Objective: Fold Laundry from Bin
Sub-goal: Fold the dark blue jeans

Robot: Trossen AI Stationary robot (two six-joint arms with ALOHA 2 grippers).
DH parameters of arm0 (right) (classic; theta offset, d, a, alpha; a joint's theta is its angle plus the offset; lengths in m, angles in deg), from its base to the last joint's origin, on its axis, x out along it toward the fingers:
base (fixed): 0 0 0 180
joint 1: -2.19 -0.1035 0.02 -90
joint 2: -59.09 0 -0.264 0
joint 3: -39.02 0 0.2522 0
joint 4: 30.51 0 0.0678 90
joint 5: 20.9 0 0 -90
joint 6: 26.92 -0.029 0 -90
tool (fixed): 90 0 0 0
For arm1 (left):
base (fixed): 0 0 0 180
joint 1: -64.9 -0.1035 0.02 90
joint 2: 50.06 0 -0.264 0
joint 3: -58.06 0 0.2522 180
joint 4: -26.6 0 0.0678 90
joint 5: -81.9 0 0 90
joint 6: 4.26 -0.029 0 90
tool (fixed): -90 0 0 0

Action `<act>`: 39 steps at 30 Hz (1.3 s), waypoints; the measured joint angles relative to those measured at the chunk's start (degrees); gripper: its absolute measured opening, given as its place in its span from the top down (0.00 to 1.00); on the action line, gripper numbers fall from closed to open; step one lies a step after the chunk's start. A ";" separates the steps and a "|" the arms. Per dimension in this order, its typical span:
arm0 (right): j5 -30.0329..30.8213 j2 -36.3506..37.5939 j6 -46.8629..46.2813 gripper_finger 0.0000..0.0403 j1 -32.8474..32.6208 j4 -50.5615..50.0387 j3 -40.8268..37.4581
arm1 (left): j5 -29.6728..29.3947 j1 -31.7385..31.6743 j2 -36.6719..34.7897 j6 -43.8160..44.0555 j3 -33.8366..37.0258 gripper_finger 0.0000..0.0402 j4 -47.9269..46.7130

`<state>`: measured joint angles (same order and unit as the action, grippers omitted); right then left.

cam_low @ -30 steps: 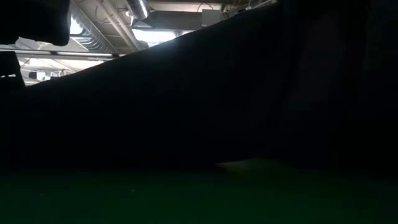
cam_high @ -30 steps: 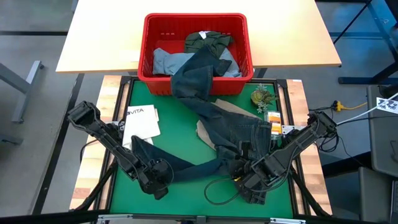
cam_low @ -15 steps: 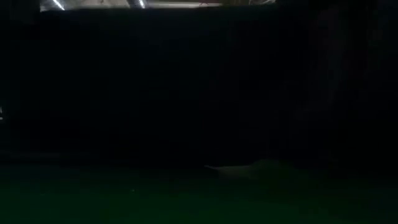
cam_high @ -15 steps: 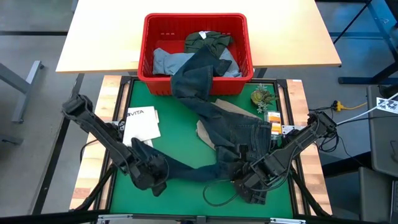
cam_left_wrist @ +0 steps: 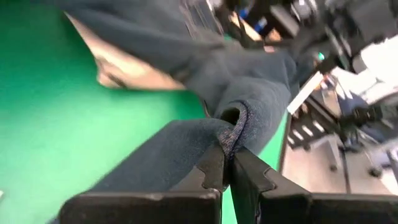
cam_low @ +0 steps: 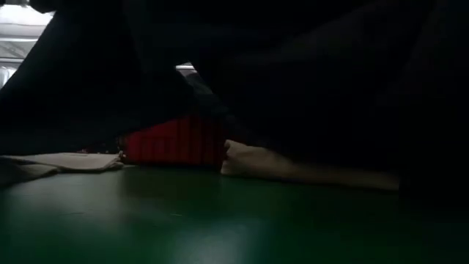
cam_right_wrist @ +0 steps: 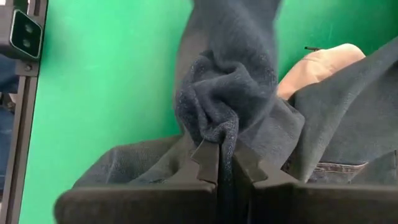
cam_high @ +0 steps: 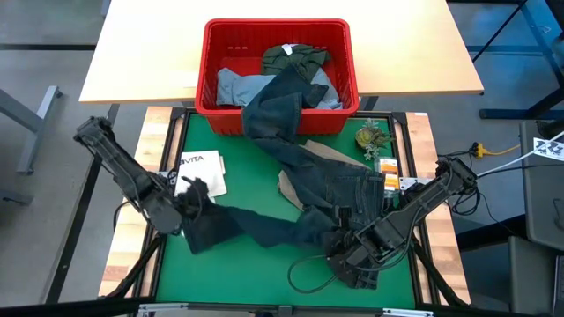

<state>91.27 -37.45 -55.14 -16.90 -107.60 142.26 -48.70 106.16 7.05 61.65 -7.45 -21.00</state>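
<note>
Dark navy jeans (cam_high: 304, 172) trail from the red bin (cam_high: 278, 114) across the green table. One leg (cam_high: 251, 224) runs toward the left. My left gripper (cam_high: 192, 201) is shut on that leg's end, above the table's left part. My right gripper (cam_high: 351, 255) is shut on the jeans near the table's near right. Beige trousers (cam_high: 289, 187) lie under the jeans. An olive-green piece (cam_high: 295, 57) and a grey piece (cam_high: 233, 85) lie in the bin. My left gripper pinches the hemmed edge of the leg's end (cam_left_wrist: 235, 132) between its two fingers. The fingers slant down from the table's left. The end is lifted clear, and the leg sags toward the table's right. My right gripper pinches a bunched fold of the jeans (cam_right_wrist: 214, 127) between its two fingers, in several layers. The fingers slant down from the right. The cloth around the fold lies loosely on the table.
A white "VITA" bag (cam_high: 201, 172) lies at the table's left, just beyond my left gripper. A small plant (cam_high: 372, 136) and packets (cam_high: 389, 167) sit at the far right. A black cable loop (cam_high: 308, 269) lies near the front edge. In the low view dark cloth hangs above the bin (cam_low: 176, 139).
My left gripper has risen and gone toward the table's left and far edges, tipping up nearer to level. It has carried the leg's end off the table. The leg now runs straighter toward the right. My right gripper has kept its place.
</note>
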 joint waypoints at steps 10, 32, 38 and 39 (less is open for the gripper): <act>-4.61 -6.42 -0.04 0.98 -0.07 11.06 0.00 | 8.00 0.00 -2.72 -0.47 -0.02 0.98 -3.22; -11.46 -24.83 1.39 0.98 0.09 53.44 0.00 | 33.00 0.02 -2.85 0.00 -0.02 0.98 -3.48; -14.98 -25.97 1.54 0.93 0.85 54.34 -0.01 | 32.70 0.02 -2.85 0.00 -0.02 0.98 -4.42; -15.79 -25.97 1.52 0.90 0.91 54.44 -0.02 | 32.64 0.02 -2.85 0.00 -0.02 0.98 -4.48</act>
<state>75.48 -63.42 -53.62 -15.99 -53.16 142.24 -16.06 106.18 4.20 61.65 -7.47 -25.49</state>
